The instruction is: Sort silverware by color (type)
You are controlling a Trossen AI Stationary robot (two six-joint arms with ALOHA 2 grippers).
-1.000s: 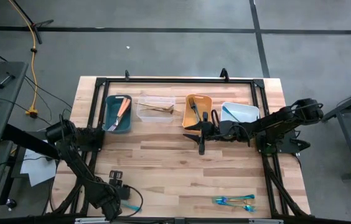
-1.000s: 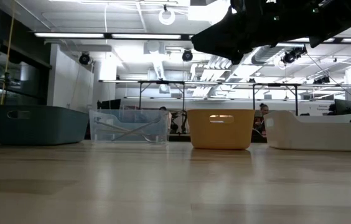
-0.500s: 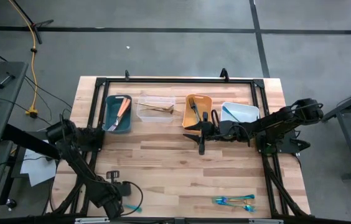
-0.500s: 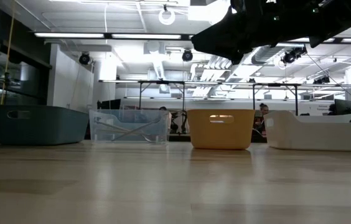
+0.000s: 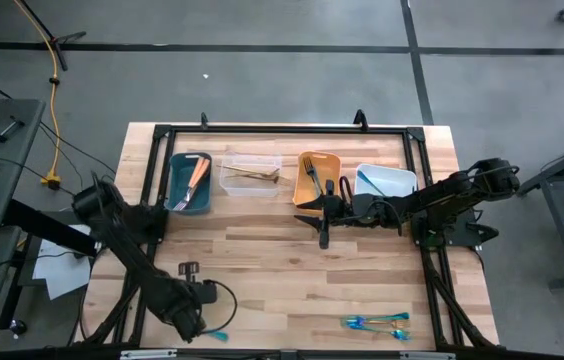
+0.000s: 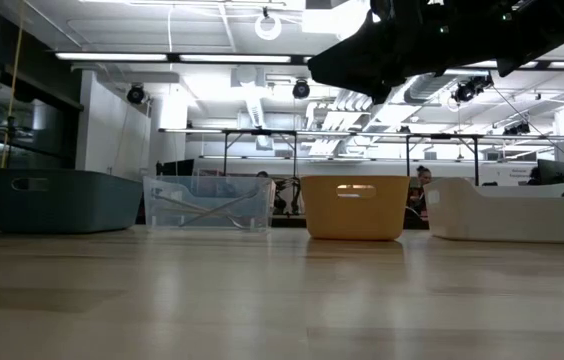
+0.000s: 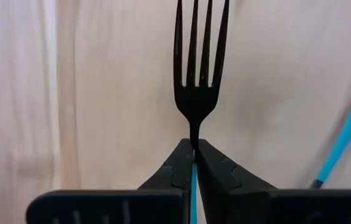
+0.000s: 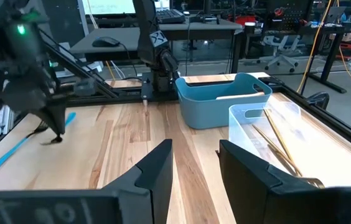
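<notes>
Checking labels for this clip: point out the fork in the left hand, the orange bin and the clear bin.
fork (image 7: 195,93), left wrist view, on the neck just below the tines.
orange bin (image 6: 354,225), low view, on its front wall.
clear bin (image 5: 230,184), high view, on its left floor.

Left claw (image 7: 194,163) has closed on the teal-handled fork (image 7: 195,68).

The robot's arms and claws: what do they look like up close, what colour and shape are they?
Both arms are dark, nearly black, built of jointed segments with thin black cables looping beside them. The left gripper ends in two slim black fingers tapering to points, with stepped notches along their inner edges. The right gripper has two broader, flat black fingers with angled tips, mounted on a black crossbar.
</notes>
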